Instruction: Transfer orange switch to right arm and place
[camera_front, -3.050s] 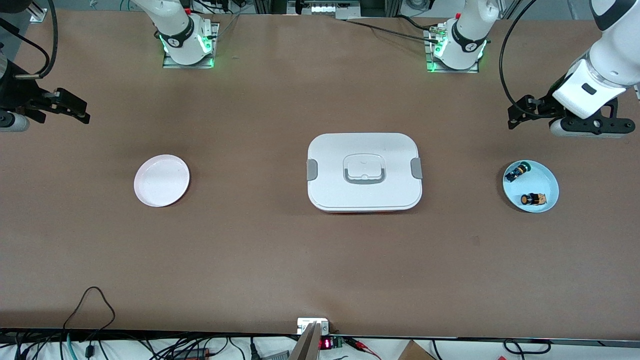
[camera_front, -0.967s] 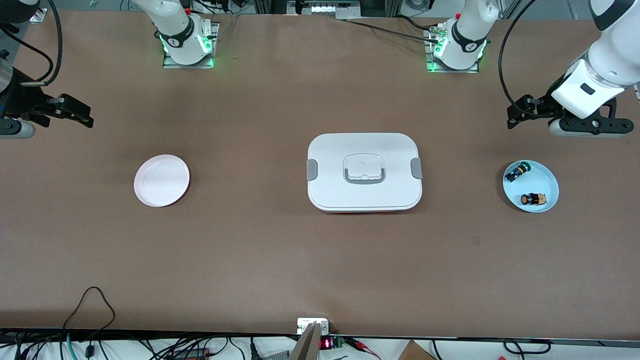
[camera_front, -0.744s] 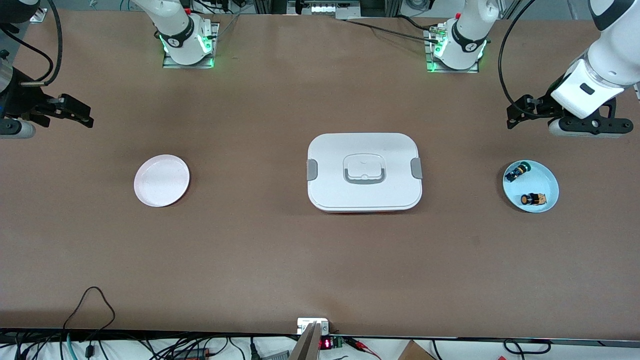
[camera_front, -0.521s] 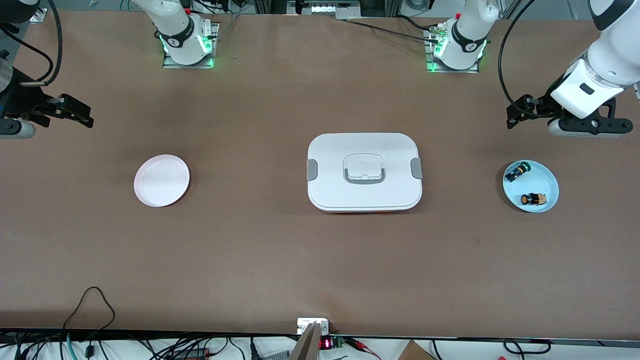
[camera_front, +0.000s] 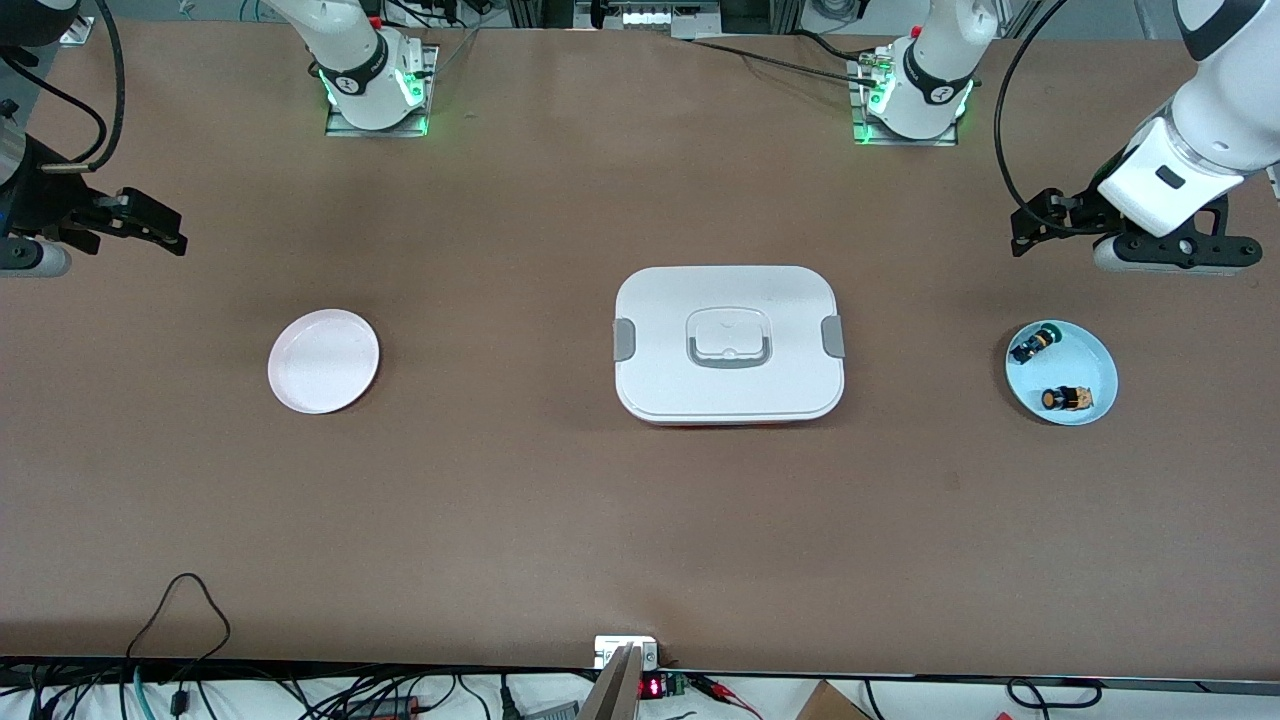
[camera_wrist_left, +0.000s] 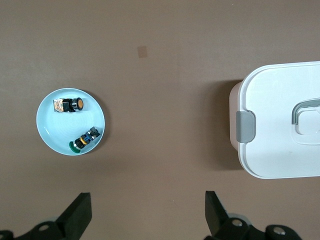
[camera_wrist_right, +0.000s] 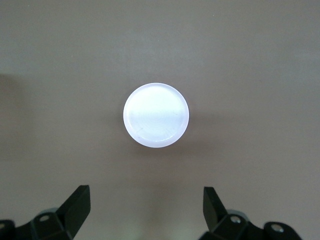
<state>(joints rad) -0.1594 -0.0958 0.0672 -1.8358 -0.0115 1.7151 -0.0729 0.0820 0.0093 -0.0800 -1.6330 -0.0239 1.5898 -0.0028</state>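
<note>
While both pincers hang wide and empty, the pickup has not begun. The left pincer (camera_front: 1040, 212) is over bare tabletop (camera_front: 560, 520) at the left arm's end, angled downward from its white wrist. The orange switch (camera_front: 1064, 399) lies in the blue dish (camera_front: 1095, 352) with a green switch (camera_front: 1033, 344); next, descend accurately onto it. The right pincer (camera_front: 150, 222) waits near the white plate (camera_front: 323, 361).
</note>
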